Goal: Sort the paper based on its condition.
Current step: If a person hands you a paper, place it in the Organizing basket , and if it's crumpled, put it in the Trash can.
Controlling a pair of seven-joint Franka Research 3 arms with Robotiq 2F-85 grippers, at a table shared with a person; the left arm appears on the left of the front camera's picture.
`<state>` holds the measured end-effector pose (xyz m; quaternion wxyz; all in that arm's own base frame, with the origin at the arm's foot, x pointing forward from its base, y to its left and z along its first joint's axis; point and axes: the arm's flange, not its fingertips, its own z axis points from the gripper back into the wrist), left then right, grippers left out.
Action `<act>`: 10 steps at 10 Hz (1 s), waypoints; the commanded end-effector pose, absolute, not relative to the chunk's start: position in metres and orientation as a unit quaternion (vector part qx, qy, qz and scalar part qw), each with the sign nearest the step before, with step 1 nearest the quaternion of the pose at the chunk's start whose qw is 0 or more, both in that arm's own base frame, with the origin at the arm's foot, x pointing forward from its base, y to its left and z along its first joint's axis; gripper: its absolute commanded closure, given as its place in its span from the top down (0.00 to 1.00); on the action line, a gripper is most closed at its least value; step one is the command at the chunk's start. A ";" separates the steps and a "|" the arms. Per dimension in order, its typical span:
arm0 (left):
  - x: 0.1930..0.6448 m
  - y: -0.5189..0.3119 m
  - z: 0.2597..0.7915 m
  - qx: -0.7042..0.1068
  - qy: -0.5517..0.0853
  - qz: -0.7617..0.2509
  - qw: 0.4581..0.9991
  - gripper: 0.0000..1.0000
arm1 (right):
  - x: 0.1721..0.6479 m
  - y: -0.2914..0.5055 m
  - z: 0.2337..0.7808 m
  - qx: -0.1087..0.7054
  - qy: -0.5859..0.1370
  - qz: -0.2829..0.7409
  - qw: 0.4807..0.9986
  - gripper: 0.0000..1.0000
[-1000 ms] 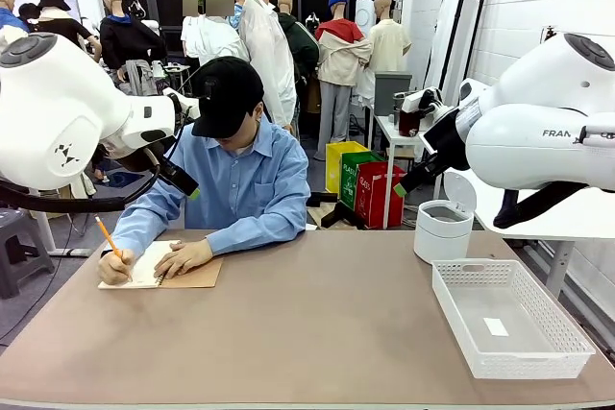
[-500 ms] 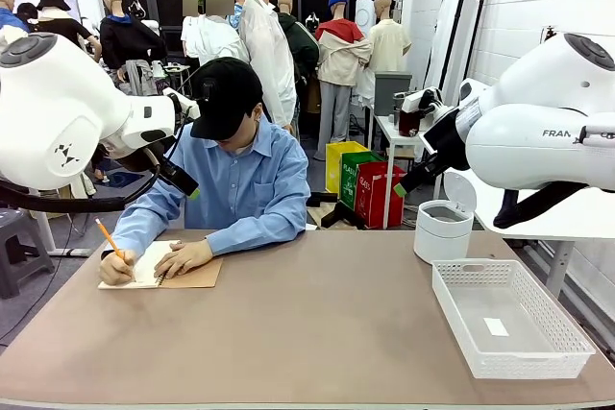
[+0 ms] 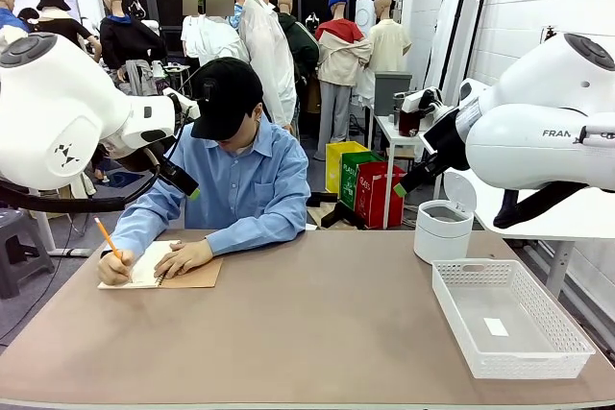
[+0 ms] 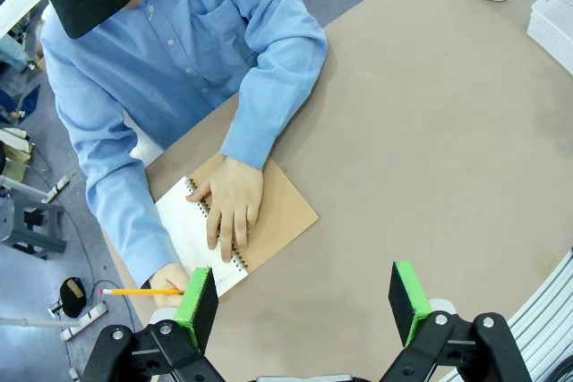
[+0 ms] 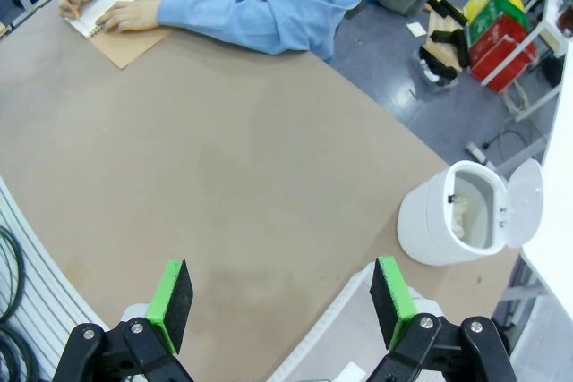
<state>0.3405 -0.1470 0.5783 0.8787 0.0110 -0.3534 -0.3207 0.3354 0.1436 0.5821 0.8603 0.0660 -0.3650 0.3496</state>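
Observation:
A person sits at the far left of the table, writing with a pencil (image 3: pixel 108 238) on the white page of a spiral notebook (image 3: pixel 144 269) with a brown cover (image 4: pixel 277 212). One hand rests flat on the notebook. Loose sheets of paper are out of view. Something white and wrinkly lies inside the open bin (image 5: pixel 461 212); I cannot tell what it is. My left gripper (image 4: pixel 304 306) hangs open high above the notebook area, also seen as the left gripper (image 3: pixel 183 180). My right gripper (image 5: pixel 282 297) hangs open above the table's right half, also seen as the right gripper (image 3: pixel 408 182). Neither holds anything.
A white bin (image 3: pixel 443 230) with its lid flipped up stands at the far right of the table. A white mesh basket (image 3: pixel 509 319) sits near the front right edge, with a small white label on its floor. The brown tabletop (image 3: pixel 317 333) stretches between them.
The person's pencil hand has shifted slightly while writing. Both arms have stayed still with jaws open.

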 end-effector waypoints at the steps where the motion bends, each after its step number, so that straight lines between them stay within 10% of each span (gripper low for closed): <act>1: 0.341 -0.147 0.578 0.012 -0.353 -0.322 0.878 1.00 | 0.335 0.144 0.583 0.066 -0.365 0.350 0.860 1.00; 10: 0.341 -0.147 0.578 0.012 -0.353 -0.322 0.878 1.00 | 0.335 0.144 0.583 0.066 -0.365 0.350 0.860 1.00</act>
